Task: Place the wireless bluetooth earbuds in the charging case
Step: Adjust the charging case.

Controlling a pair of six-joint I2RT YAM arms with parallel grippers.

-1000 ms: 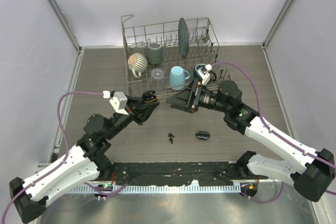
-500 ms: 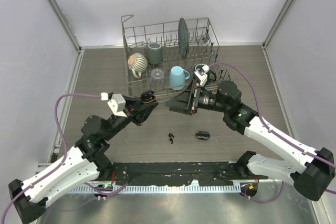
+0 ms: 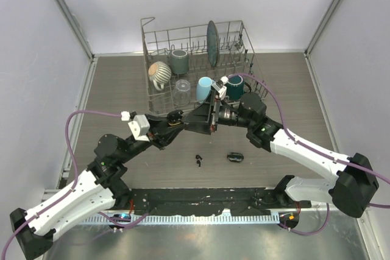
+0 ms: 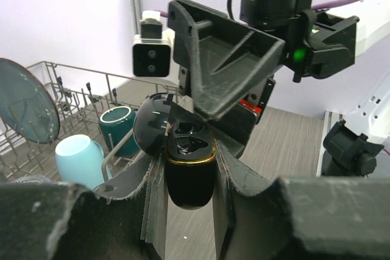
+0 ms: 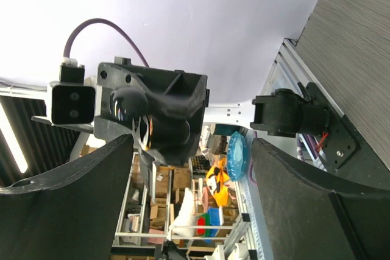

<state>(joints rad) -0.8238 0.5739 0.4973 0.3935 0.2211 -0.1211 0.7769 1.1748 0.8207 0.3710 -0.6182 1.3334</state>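
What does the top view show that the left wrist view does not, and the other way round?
Only the top view: two earbuds and a second case lying on the table. Only the left wrist view: the raised lid and the inside of the open case clamped in the left gripper. Both: the rack, the blue mug and the open right gripper.

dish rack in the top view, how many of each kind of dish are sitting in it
mugs and cups: 4 (striped mug, grey-green cup, light blue mug, dark teal mug)
clear glass: 1
dark plate: 1
total: 6
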